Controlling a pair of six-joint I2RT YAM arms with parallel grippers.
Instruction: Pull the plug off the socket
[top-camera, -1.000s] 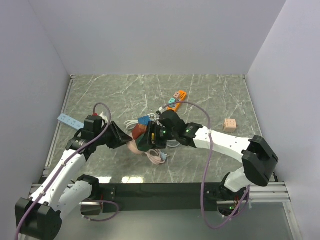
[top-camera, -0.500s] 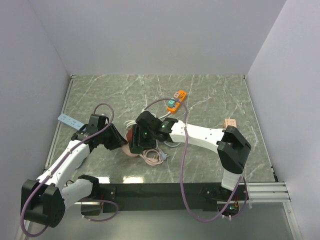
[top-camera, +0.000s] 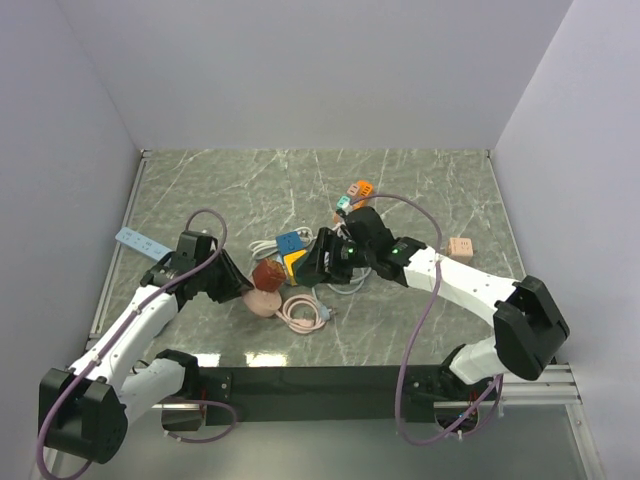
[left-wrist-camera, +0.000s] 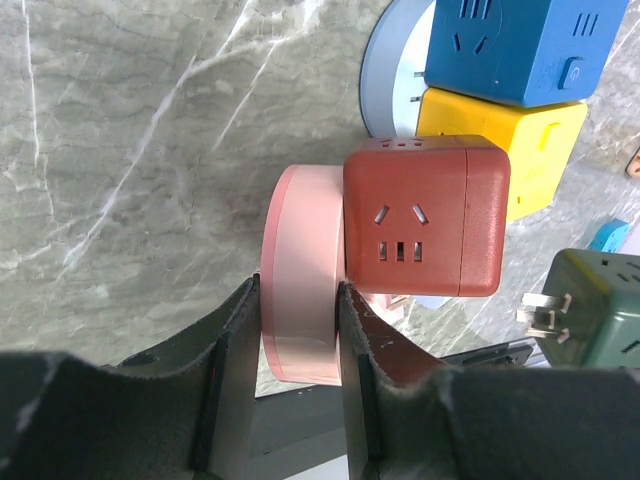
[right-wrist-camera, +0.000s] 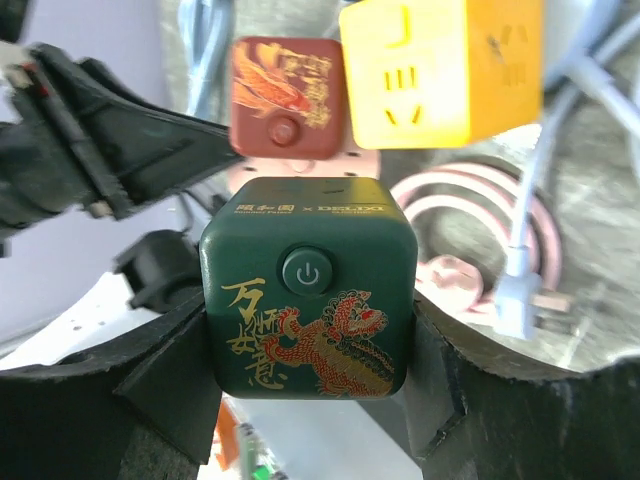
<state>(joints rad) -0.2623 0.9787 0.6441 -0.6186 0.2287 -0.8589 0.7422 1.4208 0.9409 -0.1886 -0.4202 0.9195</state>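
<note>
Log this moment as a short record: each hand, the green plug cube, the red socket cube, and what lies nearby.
left hand: shut on the pink base of the red cube
right hand: shut on the green cube
green cube: prongs bare, apart from the red cube
red cube: sockets facing the left wrist camera, nothing plugged into them
nearby: yellow cube, blue cube, coiled pink cable

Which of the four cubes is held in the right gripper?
The dark green cube with the gold dragon: the right gripper clamps it. The red cube, yellow cube and blue cube are outside it; the left gripper grips a pink base.
</note>
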